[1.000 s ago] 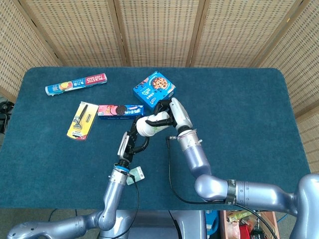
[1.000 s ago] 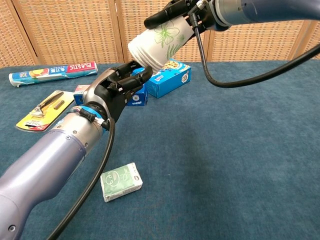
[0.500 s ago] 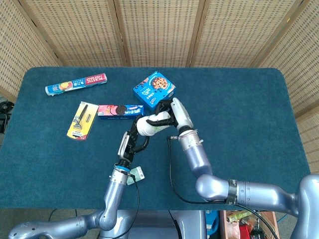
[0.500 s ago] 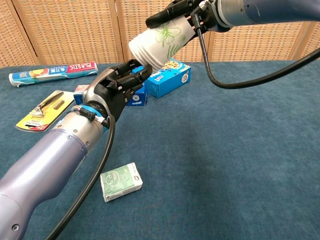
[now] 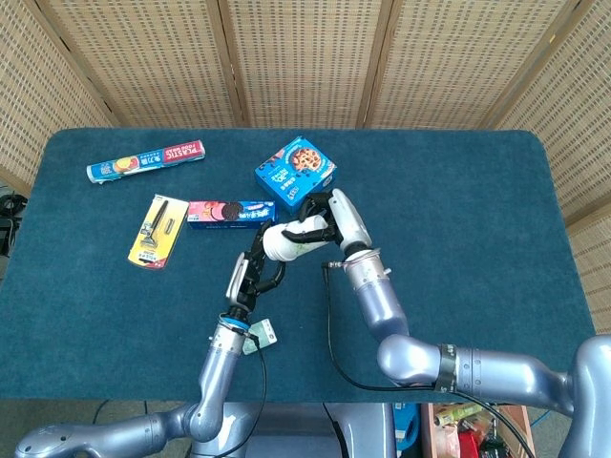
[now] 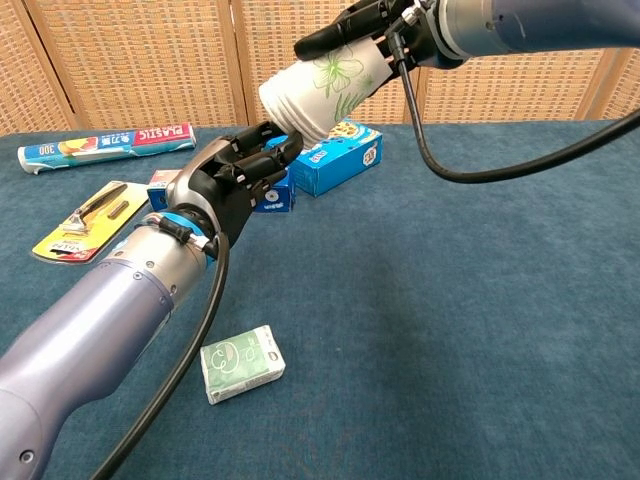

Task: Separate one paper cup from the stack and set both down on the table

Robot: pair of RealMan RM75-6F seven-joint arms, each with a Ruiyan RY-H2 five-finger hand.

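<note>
The right hand [image 6: 385, 30] is gripping the paper cup stack [image 6: 325, 85] by its upper portion, holding it tilted in the air above the tabletop [image 6: 470, 300], rim end pointing down toward the left hand [image 6: 235, 180]. The left hand is sitting just below the stack's rims with its fingers [image 6: 270, 150] partly curled, holding nothing; whether they are touching the rims I cannot tell. In the head view, the stack [image 5: 286, 241] is hanging between the two hands [image 5: 250, 274] [image 5: 334, 218]. Lying on the tabletop are a blue cookie box [image 5: 296, 170], a flat biscuit pack [image 5: 229, 212], a plastic wrap roll [image 5: 146, 161], a yellow razor card [image 5: 158, 230] and a small green packet [image 6: 242, 362].
</note>
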